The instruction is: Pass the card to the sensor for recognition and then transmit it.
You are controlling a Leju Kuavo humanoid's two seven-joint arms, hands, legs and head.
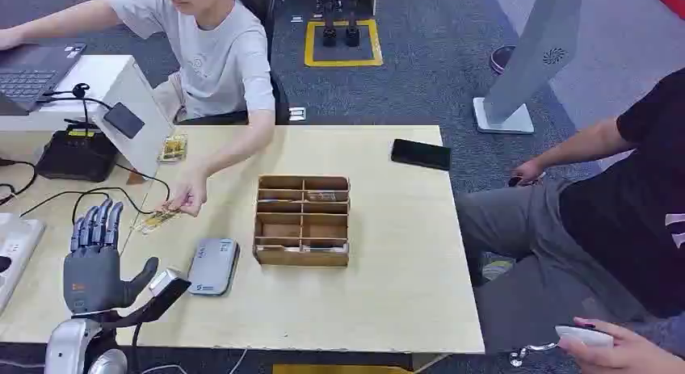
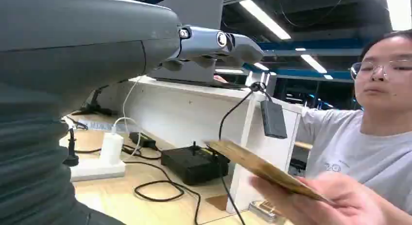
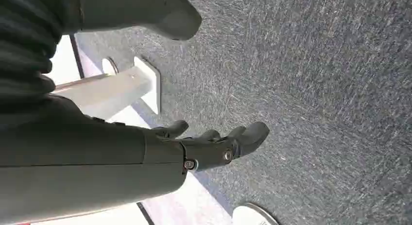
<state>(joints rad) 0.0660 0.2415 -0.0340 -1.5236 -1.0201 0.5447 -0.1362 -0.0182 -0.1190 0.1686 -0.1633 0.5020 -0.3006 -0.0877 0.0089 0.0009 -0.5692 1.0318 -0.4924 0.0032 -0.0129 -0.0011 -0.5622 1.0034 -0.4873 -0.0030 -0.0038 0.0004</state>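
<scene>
My left hand (image 1: 95, 261) is raised over the table's front left corner, fingers straight and apart, thumb out, holding nothing. Just beyond it a person in a grey shirt holds a yellowish card (image 1: 156, 220) out toward my hand; the same card (image 2: 262, 167) is pinched in the person's fingers in the left wrist view. The grey card sensor (image 1: 213, 266) lies flat on the table right of my left hand. A wooden compartment box (image 1: 303, 220) stands mid-table with cards in some slots. My right hand (image 3: 214, 145) hangs over grey carpet, fingers loosely apart, empty.
A black phone (image 1: 421, 153) lies at the table's far right. Another card (image 1: 172, 148) rests near the white partition (image 1: 129, 91). A black device (image 1: 78, 152), cables and a power strip (image 1: 12, 249) crowd the left. A seated person in black (image 1: 614, 220) is at the right.
</scene>
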